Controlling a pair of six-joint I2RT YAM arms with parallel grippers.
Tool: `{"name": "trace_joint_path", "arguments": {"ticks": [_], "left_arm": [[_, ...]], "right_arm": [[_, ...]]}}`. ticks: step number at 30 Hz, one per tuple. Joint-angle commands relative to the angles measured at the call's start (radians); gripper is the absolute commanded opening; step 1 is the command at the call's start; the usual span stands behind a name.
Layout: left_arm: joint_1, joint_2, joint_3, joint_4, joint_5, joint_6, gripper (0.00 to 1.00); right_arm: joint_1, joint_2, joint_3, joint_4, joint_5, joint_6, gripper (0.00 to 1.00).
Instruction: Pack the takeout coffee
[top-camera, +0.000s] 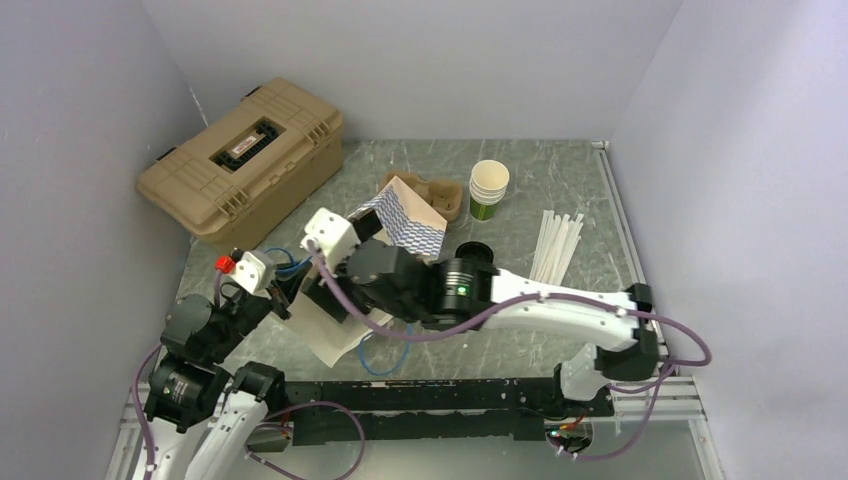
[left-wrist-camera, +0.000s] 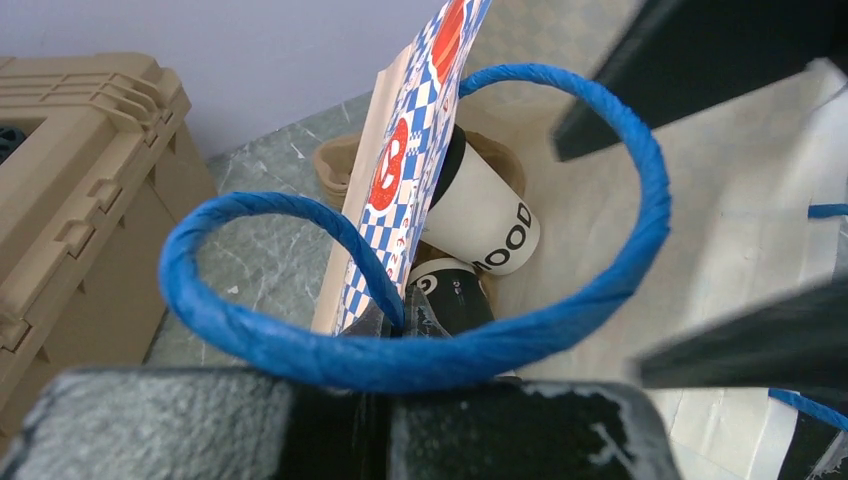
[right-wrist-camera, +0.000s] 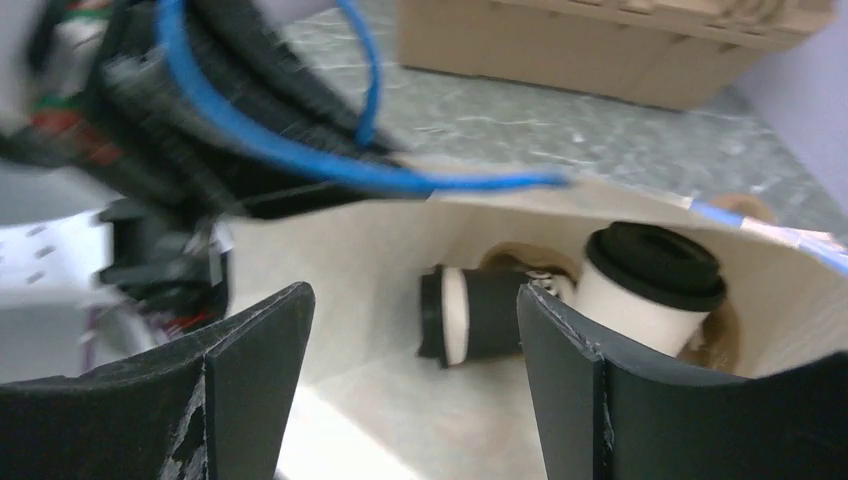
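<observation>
A white paper bag (top-camera: 335, 335) with a blue-checked side (top-camera: 410, 228) and blue handles (left-wrist-camera: 600, 290) lies open on the table. Inside it sits the takeout coffee (right-wrist-camera: 640, 300), a pale cup (left-wrist-camera: 480, 215) with a black lid, resting tilted on brown cardboard. Beside it lies a second lidded cup with a black sleeve (right-wrist-camera: 480, 315), on its side. My left gripper (left-wrist-camera: 408, 322) is shut on the bag's edge by the handle, holding the mouth up. At the bag's mouth, my right gripper (right-wrist-camera: 412, 300) stands open with nothing between its fingers, and the cups lie just beyond its fingertips.
A tan hard case (top-camera: 245, 160) stands at the back left. Behind the bag are a cardboard cup carrier (top-camera: 440, 195) and a stack of lidless cream cups (top-camera: 488, 190). Black lids (top-camera: 475, 252) and white straws (top-camera: 557, 245) lie to the right.
</observation>
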Motion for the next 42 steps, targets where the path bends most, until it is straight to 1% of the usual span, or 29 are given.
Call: {"name": "trace_joint_path", "arguments": {"ticks": [1, 4, 7, 12, 14, 17, 19, 28, 32, 37, 42], "left_arm": [[-0.003, -0.015, 0.023, 0.044, 0.0, 0.006, 0.0], [-0.003, -0.018, 0.023, 0.038, 0.0, 0.006, 0.0], [-0.013, -0.028, 0.021, 0.028, -0.012, 0.006, 0.0], [-0.035, -0.034, 0.022, 0.026, -0.015, 0.006, 0.0], [-0.042, -0.038, 0.021, 0.022, -0.018, 0.006, 0.0], [-0.048, -0.043, 0.02, 0.019, -0.022, 0.006, 0.0], [-0.049, -0.045, 0.019, 0.018, -0.023, 0.006, 0.0], [-0.051, -0.048, 0.017, 0.018, -0.023, 0.008, 0.0], [-0.05, -0.043, 0.018, 0.016, -0.022, 0.007, 0.0], [-0.052, -0.034, 0.017, 0.017, -0.025, 0.009, 0.0], [-0.052, -0.031, 0.017, 0.016, -0.03, 0.011, 0.0]], "right_arm": [[-0.014, 0.14, 0.164, -0.133, 0.281, -0.022, 0.8], [-0.044, 0.204, 0.19, -0.154, 0.317, -0.017, 0.85], [-0.084, 0.243, 0.193, -0.163, 0.31, 0.012, 0.87], [-0.15, 0.26, 0.135, -0.137, 0.362, 0.06, 0.98], [-0.175, 0.259, 0.109, -0.122, 0.373, 0.075, 0.99], [-0.212, 0.248, 0.073, -0.075, 0.308, 0.083, 0.99], [-0.227, 0.252, 0.079, -0.067, 0.244, 0.092, 0.99], [-0.246, 0.243, 0.043, -0.029, 0.001, 0.056, 0.99], [-0.257, 0.254, 0.03, 0.023, -0.044, 0.06, 0.99], [-0.257, 0.217, -0.037, 0.157, -0.135, 0.059, 0.99], [-0.257, 0.239, -0.039, 0.208, -0.159, 0.077, 0.99]]}}
